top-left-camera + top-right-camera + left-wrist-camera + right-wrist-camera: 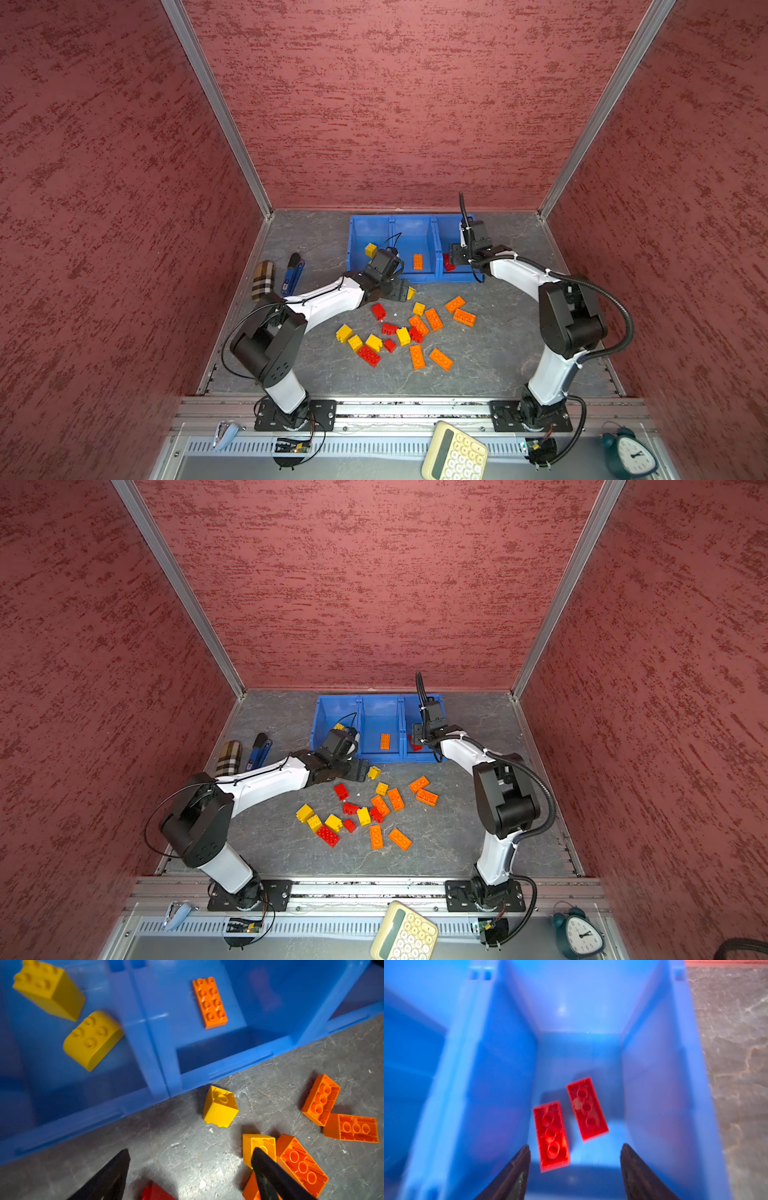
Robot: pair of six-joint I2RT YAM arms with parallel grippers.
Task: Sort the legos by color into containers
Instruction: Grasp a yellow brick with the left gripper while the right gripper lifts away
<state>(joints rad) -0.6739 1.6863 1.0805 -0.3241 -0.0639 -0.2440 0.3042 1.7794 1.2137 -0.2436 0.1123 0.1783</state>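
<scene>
My right hand [575,1146]: released, red legos [550,1132] in containers [654,1084]. Left hand [191,1150] open, empty; straddle yellow lego [220,1106] beside containers squarely.

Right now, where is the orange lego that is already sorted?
In both top views the orange lego lies alone in the middle bin of the blue row.

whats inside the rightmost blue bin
Two long red bricks, hollow sides up. The right gripper's fingers cover the rightmost bin's near corners; in both top views the right arm hides much of it.
</scene>
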